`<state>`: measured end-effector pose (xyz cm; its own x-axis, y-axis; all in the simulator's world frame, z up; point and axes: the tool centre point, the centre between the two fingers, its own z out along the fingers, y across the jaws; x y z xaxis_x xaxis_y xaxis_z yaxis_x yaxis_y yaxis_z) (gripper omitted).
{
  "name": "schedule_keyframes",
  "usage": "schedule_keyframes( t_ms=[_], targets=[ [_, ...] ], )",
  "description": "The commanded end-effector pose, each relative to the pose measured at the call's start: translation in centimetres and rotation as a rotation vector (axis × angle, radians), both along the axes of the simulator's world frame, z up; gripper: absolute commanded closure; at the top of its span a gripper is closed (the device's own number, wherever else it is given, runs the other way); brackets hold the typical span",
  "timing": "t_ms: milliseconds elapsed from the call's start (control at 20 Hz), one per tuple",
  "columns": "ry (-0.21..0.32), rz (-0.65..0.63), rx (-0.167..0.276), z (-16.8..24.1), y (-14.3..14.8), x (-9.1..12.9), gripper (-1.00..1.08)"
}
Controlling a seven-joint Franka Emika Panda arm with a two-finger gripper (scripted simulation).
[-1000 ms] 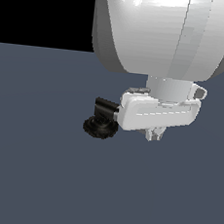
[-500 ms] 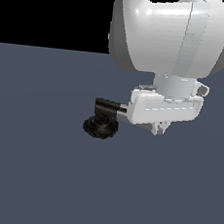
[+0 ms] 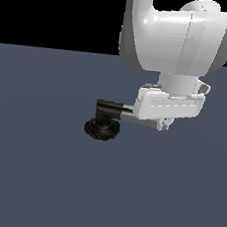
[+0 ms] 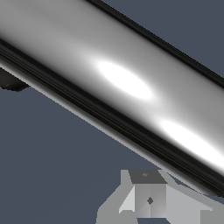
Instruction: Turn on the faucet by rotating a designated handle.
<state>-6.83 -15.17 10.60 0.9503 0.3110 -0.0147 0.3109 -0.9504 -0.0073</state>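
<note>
Black ribbed faucet base, shiny chrome handle, white arm, grey-blue floor.

A flat, matte slate-blue floor surface fills the lower part of the exterior view, running to a straight far edge. Beyond that edge lies a plain black backdrop. The same slate-blue surface shows in the wrist view.

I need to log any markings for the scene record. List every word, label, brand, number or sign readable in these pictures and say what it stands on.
None: no readable text in either view.
White robot arm and its gripper: plain, no lettering.
Shiny chrome cylindrical handle: only bright glare, no marks.
Black ribbed round faucet base: no label.
Dark grey-blue floor: unmarked.
</note>
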Motion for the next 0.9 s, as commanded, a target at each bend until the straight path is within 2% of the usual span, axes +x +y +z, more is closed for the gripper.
schedule_keyframes(
  t_ms=[0,850],
  targets=[
    [-0.01,0.025,0.0,0.1,0.8,1.6,1.08],
    [-0.014,0.019,-0.001,0.2,-1.6,6.8,1.08]
  ],
)
